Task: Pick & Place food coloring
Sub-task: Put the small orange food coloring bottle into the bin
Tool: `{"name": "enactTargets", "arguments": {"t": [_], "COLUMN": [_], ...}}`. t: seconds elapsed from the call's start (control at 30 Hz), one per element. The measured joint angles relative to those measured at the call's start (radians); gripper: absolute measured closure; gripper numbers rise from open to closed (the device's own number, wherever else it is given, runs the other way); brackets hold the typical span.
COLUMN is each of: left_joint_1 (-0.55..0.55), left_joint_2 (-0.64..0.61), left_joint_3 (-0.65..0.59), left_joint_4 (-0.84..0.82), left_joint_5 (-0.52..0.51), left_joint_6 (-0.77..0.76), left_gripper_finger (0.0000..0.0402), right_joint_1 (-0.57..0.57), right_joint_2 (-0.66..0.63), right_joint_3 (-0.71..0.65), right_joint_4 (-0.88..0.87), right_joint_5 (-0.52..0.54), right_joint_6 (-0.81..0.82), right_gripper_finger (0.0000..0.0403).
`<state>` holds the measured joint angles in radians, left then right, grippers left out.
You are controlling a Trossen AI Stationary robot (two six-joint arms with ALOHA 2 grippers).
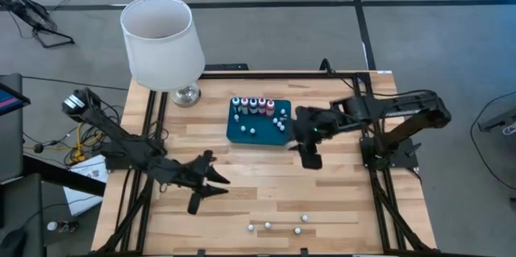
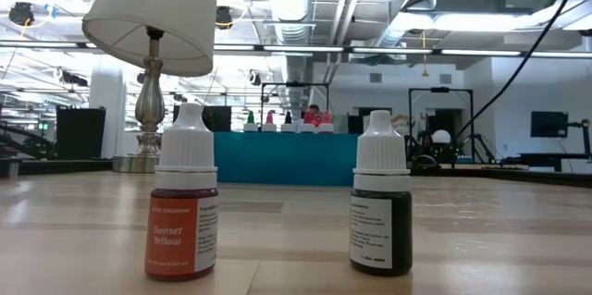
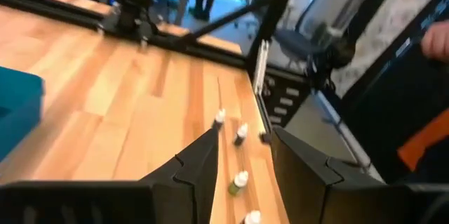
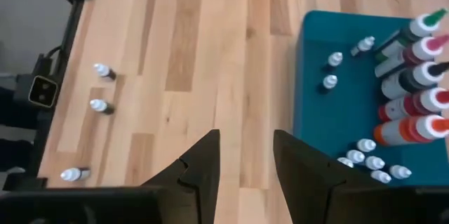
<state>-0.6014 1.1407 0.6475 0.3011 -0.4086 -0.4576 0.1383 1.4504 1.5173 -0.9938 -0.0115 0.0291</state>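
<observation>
The food coloring stands in two groups. Colored bottles with white caps line the far edge of the teal tray, with small white ones beside them. Several more bottles stand on the wood near the table's front edge; the low view shows an orange one and a dark one up close. My left gripper hovers open at the table's left middle, pointing at the front bottles. My right gripper hangs open above the table by the tray's right near corner, with nothing between its fingers.
A lamp with a white shade and a metal foot stands at the table's far left. Bare wood lies between the tray and the front bottles. Black frame rails run along the table's sides.
</observation>
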Motion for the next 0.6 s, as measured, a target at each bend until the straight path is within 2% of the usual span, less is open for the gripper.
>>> {"name": "enactTargets", "arguments": {"t": [0.27,0.43,0.6], "left_joint_1": [0.000,-0.003,-0.005], "left_joint_2": [0.168,0.318,0.451], "left_joint_3": [0.083,0.166,0.342], "left_joint_4": [-0.014,-0.020,-0.188], "left_joint_5": [0.135,0.173,0.149], "left_joint_6": [-0.011,-0.037,-0.091], "left_gripper_finger": [0.0278,0.0278,0.0278], "right_joint_1": [0.112,0.168,0.245], "right_joint_2": [-0.008,-0.045,-0.133], "right_joint_3": [-0.005,-0.075,-0.199], "right_joint_4": [0.000,0.022,0.036], "right_joint_5": [0.051,0.070,0.092], "right_joint_6": [0.044,0.089,0.179], "right_gripper_finger": [0.0281,0.0284,0.0285]}}
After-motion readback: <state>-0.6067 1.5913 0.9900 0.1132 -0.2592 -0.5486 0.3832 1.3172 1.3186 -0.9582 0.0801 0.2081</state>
